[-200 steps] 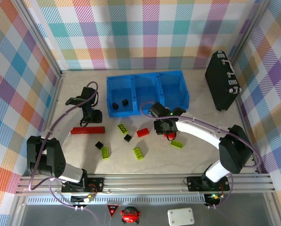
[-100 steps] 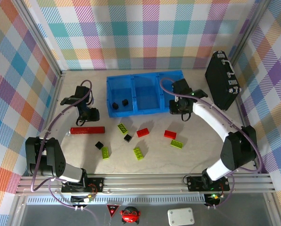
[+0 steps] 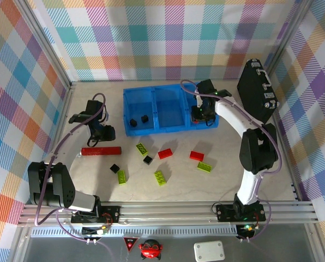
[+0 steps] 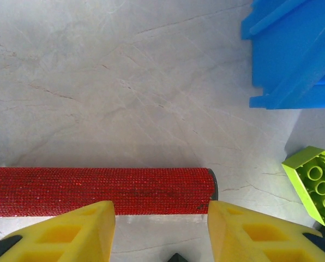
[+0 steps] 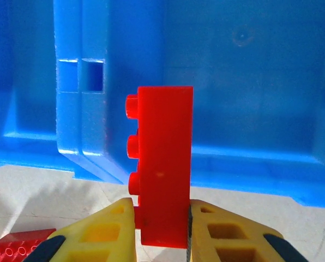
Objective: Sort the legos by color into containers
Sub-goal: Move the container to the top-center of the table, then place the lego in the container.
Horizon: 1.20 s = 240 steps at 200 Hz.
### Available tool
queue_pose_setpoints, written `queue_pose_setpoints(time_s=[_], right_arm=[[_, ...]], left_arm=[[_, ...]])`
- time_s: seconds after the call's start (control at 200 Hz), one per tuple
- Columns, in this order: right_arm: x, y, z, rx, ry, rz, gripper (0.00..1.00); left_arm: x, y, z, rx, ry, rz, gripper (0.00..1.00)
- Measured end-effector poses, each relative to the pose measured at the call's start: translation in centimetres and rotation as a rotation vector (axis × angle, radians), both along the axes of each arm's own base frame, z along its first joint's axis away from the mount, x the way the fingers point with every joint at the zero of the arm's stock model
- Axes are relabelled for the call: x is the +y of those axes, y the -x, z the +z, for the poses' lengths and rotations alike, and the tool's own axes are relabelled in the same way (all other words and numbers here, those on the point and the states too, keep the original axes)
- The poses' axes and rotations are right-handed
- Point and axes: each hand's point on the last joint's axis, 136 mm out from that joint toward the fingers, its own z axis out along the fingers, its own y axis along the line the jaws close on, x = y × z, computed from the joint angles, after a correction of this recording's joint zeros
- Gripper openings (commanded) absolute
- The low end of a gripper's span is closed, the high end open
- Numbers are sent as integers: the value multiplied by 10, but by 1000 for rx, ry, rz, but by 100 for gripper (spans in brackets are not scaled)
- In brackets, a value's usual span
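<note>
My right gripper point(image 3: 202, 115) is shut on a red lego point(image 5: 162, 164) and holds it on end over the near edge of the right bin point(image 5: 250, 82) of the blue containers point(image 3: 168, 87). Two black legos point(image 3: 133, 121) lie in the left bin. On the table lie two red legos point(image 3: 164, 154) point(image 3: 196, 155), several lime ones point(image 3: 161, 177) and two black ones point(image 3: 148, 160). Left of the tray, my left gripper point(image 3: 104, 134) stands open and holds nothing; its fingertips point(image 4: 105, 210) hang just short of the long red bar point(image 4: 97, 191).
The long red bar point(image 3: 101, 150) lies left of the loose bricks. A black hard case point(image 3: 256, 93) stands at the back right, close to my right arm. A lime brick point(image 4: 315, 183) lies near the tray's front left corner point(image 4: 293, 49). Plaid walls enclose the table.
My right gripper has lifted from the table among the bricks and carried a red lego back to the right bin. The left gripper drew slightly left, then stayed still.
</note>
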Motion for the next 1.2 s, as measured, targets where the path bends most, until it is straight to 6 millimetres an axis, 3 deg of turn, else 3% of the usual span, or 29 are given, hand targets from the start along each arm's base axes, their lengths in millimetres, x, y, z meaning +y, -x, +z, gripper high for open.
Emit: queue_pose_setpoints(time_s=[0.305,0.54,0.695,0.88,1.2], right_arm=[[10,5,1,46,-46,7,18],[41,5,6,47,-55,54,18],[44,2,2,47,-28,48,18],[37,-19,-2,27,-11,15,19],[33,-66,-39,37,10,-28,18]], left_arm=[[-2,-3,1,-13,8,-3,48],[-3,-3,1,-12,15,-6,48],[-3,-3,1,-12,19,-7,48],[-3,-3,1,-12,19,-7,48],[-3,-3,1,-13,18,-7,48]])
